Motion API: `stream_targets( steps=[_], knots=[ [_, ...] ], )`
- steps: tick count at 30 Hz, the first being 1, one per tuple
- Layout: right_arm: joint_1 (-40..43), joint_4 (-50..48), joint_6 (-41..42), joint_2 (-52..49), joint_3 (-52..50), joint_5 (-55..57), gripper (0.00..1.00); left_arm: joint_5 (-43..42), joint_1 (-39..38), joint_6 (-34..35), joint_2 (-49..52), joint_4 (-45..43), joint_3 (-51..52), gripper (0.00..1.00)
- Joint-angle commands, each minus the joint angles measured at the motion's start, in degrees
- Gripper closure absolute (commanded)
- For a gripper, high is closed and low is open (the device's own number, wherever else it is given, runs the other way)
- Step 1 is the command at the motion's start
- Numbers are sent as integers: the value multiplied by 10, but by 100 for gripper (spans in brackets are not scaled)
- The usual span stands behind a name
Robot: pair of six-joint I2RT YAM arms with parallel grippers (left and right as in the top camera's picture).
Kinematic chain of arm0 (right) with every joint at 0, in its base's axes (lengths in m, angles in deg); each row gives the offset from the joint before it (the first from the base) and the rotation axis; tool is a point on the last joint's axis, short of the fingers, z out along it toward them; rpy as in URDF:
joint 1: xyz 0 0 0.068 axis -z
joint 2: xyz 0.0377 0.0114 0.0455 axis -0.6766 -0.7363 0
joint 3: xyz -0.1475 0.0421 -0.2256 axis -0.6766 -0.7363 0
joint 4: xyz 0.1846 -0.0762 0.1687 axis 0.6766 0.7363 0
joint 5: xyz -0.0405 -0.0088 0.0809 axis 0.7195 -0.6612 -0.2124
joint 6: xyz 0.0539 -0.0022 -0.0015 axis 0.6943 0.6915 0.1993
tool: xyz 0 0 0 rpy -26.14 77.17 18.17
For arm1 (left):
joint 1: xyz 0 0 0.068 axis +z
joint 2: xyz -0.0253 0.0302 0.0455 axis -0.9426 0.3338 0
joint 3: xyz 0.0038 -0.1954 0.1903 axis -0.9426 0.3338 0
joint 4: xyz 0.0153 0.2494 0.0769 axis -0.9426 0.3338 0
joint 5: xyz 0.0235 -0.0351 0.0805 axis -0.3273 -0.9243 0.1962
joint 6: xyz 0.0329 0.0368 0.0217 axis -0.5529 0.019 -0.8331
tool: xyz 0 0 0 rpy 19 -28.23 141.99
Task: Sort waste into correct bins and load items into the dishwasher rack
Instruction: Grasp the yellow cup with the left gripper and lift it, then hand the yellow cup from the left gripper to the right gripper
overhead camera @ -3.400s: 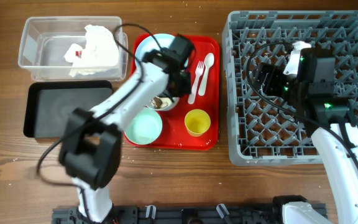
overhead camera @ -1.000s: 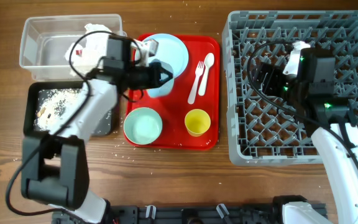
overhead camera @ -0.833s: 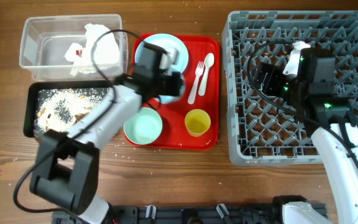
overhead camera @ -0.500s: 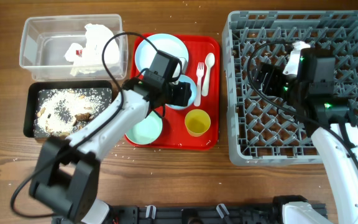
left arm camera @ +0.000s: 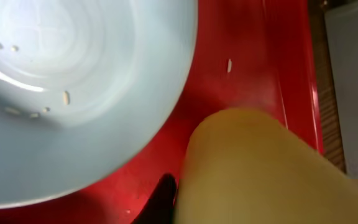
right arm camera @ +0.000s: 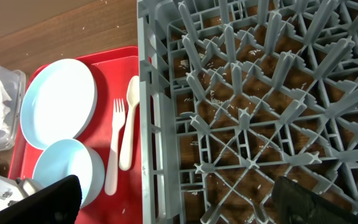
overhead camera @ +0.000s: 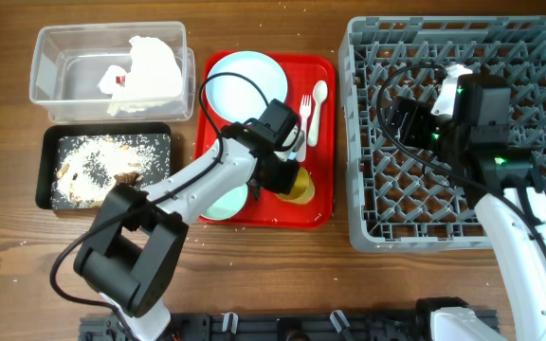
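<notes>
My left gripper point(overhead camera: 289, 170) is at the near rim of the small yellow cup point(overhead camera: 303, 187) on the red tray and looks shut on its wall. In the left wrist view one dark finger point(left arm camera: 164, 200) presses the cup point(left arm camera: 260, 174); the other finger is hidden. The pale blue bowl point(left arm camera: 73, 93) sits next to it, nearly empty. The pale blue plate point(overhead camera: 246, 83), fork point(overhead camera: 302, 112) and spoon point(overhead camera: 318, 102) lie on the tray. The mint green bowl point(overhead camera: 218, 203) is half hidden by my arm. My right gripper point(right arm camera: 179, 199) is open over the dishwasher rack point(overhead camera: 368, 227).
The clear tub point(overhead camera: 55, 90) holds the crumpled white napkin point(overhead camera: 145, 71). The black tray point(overhead camera: 47, 189) holds the food scraps point(overhead camera: 93, 169). The flat red tray point(overhead camera: 325, 71) lies between the bins and the rack. Crumbs dot the rack floor point(right arm camera: 247, 124).
My left arm carried the blue bowl to the black tray, left scraps there, brought the bowl back to the red tray, then moved onto the yellow cup. The right arm stayed still.
</notes>
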Motion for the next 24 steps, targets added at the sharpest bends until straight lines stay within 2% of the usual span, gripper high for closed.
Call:
stream_targets(
  steps=[1, 5, 6, 7, 8, 10, 12, 15, 20, 22, 24],
  knots=[
    [-2, 0, 2, -5, 10, -10, 0, -20, 12, 46, -34, 6, -32, 96],
    [-2, 1, 3, -5, 10, -78, 0, -209, 68, 46, -93, 8, -80, 96],
    [-2, -5, 2, -6, 10, -125, 0, -307, 100, 46, -110, -4, -85, 96],
    [-2, -31, 2, -9, 10, -233, 0, -423, 138, 47, -119, -20, -85, 96],
    [-2, -60, 0, -14, 10, -316, 0, -491, 163, 51, -119, -24, -85, 96],
    [-3, -130, -1, -27, 10, -458, 0, -549, 193, 55, -116, -22, -85, 96],
    [-12, -205, -2, -44, 10, -556, 0, -587, 211, 55, -116, -23, -85, 96],
    [-35, -282, 1, -70, 10, -626, 0, -602, 216, 55, -116, -23, -85, 96],
    [-94, -314, 1, -107, 10, -649, 1, -605, 216, 55, -116, -23, -85, 96],
    [-105, -314, 1, -110, 10, -649, 8, -605, 216, 55, -116, -23, -85, 96],
    [-108, -314, 3, -110, 10, -652, 25, -605, 216, 55, -116, -24, -85, 96]
  ],
)
